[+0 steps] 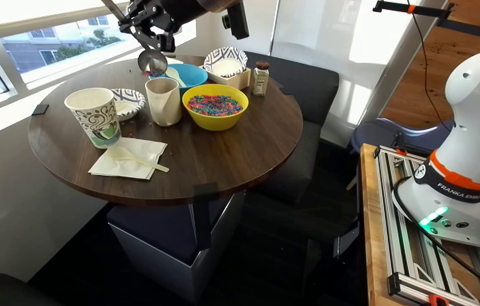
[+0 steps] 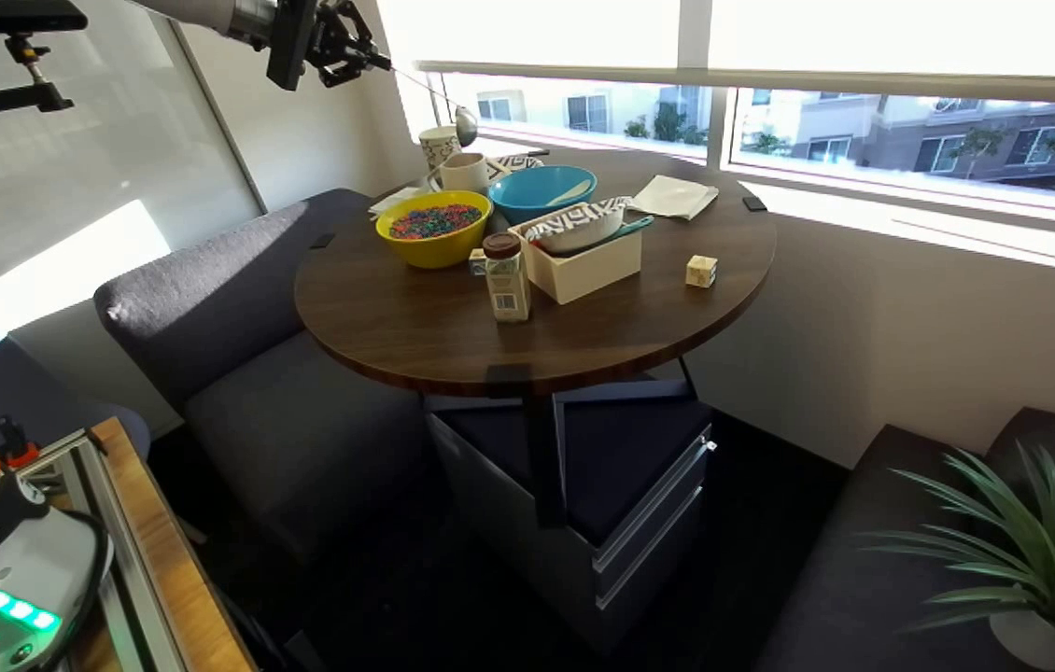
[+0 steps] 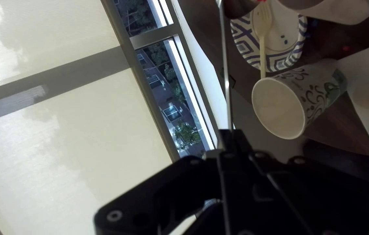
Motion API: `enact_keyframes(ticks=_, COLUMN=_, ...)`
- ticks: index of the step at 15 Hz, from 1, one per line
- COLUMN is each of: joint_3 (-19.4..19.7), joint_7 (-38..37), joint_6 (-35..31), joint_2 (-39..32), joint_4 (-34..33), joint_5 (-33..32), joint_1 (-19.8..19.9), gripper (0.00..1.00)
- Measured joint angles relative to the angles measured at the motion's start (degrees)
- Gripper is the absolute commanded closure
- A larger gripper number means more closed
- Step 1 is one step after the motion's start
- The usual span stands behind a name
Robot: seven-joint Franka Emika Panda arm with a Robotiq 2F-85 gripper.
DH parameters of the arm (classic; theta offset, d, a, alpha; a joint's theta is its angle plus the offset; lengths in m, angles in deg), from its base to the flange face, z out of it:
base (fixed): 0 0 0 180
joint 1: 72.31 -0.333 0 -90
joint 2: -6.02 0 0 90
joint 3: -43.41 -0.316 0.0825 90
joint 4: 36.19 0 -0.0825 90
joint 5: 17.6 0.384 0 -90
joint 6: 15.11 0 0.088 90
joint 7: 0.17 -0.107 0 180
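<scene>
My black gripper (image 3: 232, 138) is closed on a silvery round metal ladle (image 1: 151, 58) above the brown round wooden table (image 1: 244, 155). I judge scooping done, small multicoloured beads (image 1: 155, 73) probably lying inside, and emptying left.

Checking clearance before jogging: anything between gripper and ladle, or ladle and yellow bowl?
Nothing visible separates gripper and ladle: the fingers are shut on its handle. Toward the yellow bowl, the beige pitcher stands between on the table; I can't tell whether the ladle clears it.

arm (image 2: 205, 11): outstretched, high | hand (image 2: 384, 62): tilted slightly downward | fingers (image 3: 241, 141): pinched close | base lights (image 1: 433, 216): green
</scene>
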Motion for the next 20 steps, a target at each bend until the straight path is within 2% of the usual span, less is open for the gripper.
enact_keyframes(ticks=14, joint_3=2.16, joint_7=2.68, joint_6=2.72, joint_2=-0.51, joint_4=3.51, joint_5=-4.3, joint_1=-4.66, gripper=0.99)
enact_keyframes(ticks=20, joint_3=2.23, joint_7=4.08, joint_6=6.18, joint_2=-0.61, joint_4=4.81, joint_5=-6.07, joint_1=-6.94, gripper=0.99)
